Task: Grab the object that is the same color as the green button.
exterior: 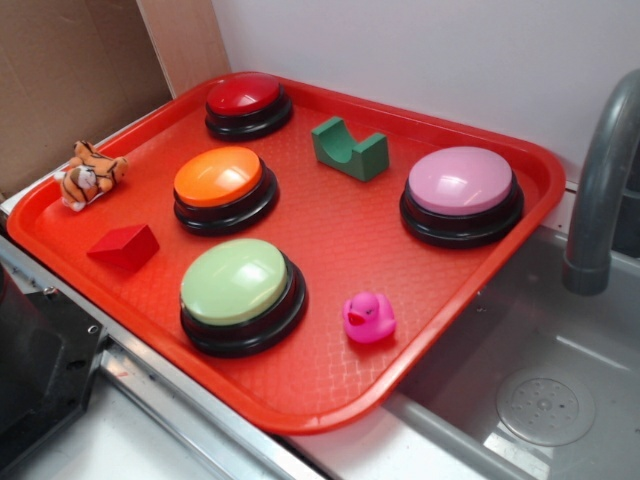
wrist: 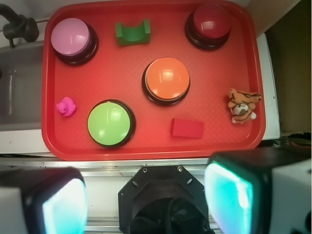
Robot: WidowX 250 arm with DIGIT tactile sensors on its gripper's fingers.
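tool [wrist: 146, 200] spread wide, holding nothing, off the red tray [wrist: 151, 146], green block [wrist: 132, 33] untouched

red tray [exterior: 500, 250], buttons, blocks, duck, tiger toy

four dome buttons [exterior: 237, 282], one green block [exterior: 349, 148], one red wedge [exterior: 124, 245], one duck [exterior: 368, 317], one toy tiger [exterior: 90, 174], one tray [exterior: 330, 400]

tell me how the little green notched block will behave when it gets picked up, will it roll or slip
The green block looks rigid, with flat sides and a flat base resting on the red tray, so it probably won't roll. Its faces look smooth, so it might slip if pinched lightly. The curved notch on top could make a grip there less secure; the flat sides seem safer. It is likely light.
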